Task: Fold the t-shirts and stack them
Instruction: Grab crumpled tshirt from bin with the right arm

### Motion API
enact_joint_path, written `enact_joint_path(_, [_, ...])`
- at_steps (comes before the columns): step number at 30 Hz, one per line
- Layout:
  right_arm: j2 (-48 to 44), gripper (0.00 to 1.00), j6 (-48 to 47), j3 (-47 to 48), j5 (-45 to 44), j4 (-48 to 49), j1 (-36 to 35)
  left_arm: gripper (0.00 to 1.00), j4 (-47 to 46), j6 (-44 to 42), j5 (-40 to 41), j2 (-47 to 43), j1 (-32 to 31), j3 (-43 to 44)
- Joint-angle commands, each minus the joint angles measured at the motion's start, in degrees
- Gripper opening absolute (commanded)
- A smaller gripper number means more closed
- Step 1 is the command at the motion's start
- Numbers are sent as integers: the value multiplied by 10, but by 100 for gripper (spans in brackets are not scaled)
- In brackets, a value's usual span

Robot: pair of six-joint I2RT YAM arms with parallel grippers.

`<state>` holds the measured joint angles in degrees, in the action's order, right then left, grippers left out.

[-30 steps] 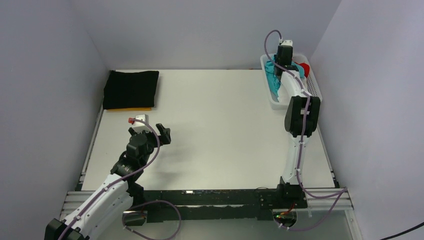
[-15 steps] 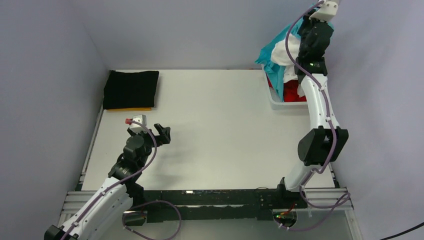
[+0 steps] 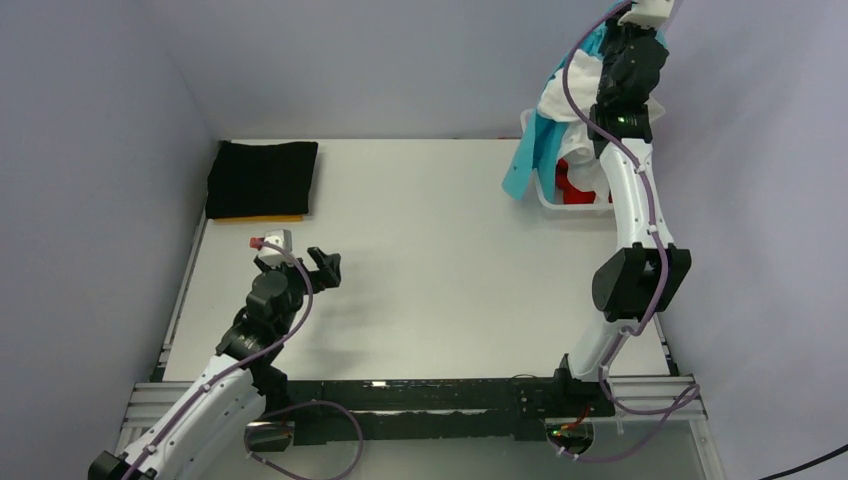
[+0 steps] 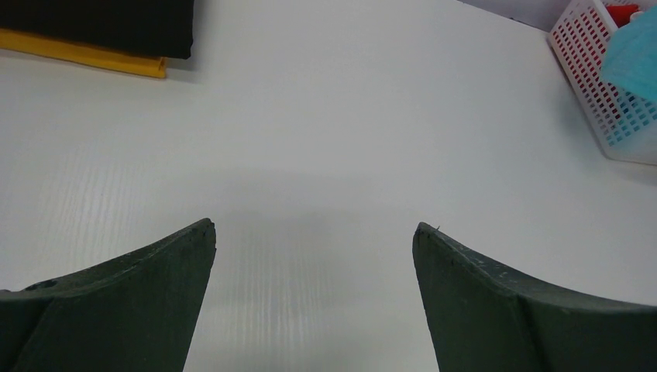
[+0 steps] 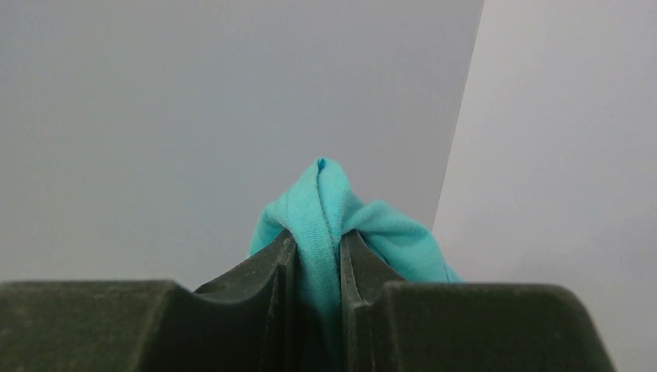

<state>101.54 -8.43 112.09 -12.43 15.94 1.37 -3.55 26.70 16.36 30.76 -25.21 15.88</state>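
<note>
Top external view: the turquoise t-shirt (image 3: pixel 522 165) hangs in the upper right of the frame, above the white lattice basket (image 3: pixel 560 207), with its lower edge draped outside the basket's left wall. The right wrist view shows the right gripper (image 5: pixel 319 256) clenched on a narrow fold of this cloth. A white t-shirt (image 3: pixel 560 100) is bunched against the turquoise one just below the grip, apparently caught up with it. A red t-shirt (image 3: pixel 572 180) lies in the basket.

Upper left: a folded black t-shirt (image 3: pixel 262 178) sits on an orange-yellow t-shirt (image 3: pixel 270 217), of which only the edge shows. The left gripper (image 4: pixel 314 226) is released, jaws wide, empty, low over the bare table (image 3: pixel 440 250) at lower left.

Risks, as judged:
- The white shirt may ride along and drop loose on the table or outside the basket.
- The pinch is thin, so the cloth's weight could pull it free.
- Snagged cloth could drag or tip the basket.

Count: five t-shirts, one of each colour; one basket; two grippers.
</note>
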Motion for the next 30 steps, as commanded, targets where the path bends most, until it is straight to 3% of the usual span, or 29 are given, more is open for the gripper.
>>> enact_joint_path(1, [54,0,-3,26,-39,-14,15,99,-7,5,-3,11,-1,20])
enact_joint_path(6, [153,0,69,117,-38,-202,38,99,-11,1,-1,30,-1,25])
enact_joint_path(8, [187,7,82,135,-34,-259,46,99,-11,0,-1,40,-1,28])
enact_joint_path(9, [201,16,98,141,-30,-279,49,99,-10,0,1,45,-1,29])
enact_joint_path(14, [245,91,106,184,-17,-354,54,99,-11,-2,-1,58,-1,34])
enact_joint_path(15, [243,99,100,187,-15,-361,55,100,-12,-2,0,59,-1,34])
enact_joint_path(21, [157,100,89,87,-36,-345,61,100,-21,-1,-5,67,-1,31])
enact_joint_path(25, [124,100,72,18,18,-313,78,99,-26,-4,-7,71,-1,29])
enact_joint_path(30, [203,100,65,131,120,-353,84,99,-31,-1,-11,82,-1,29])
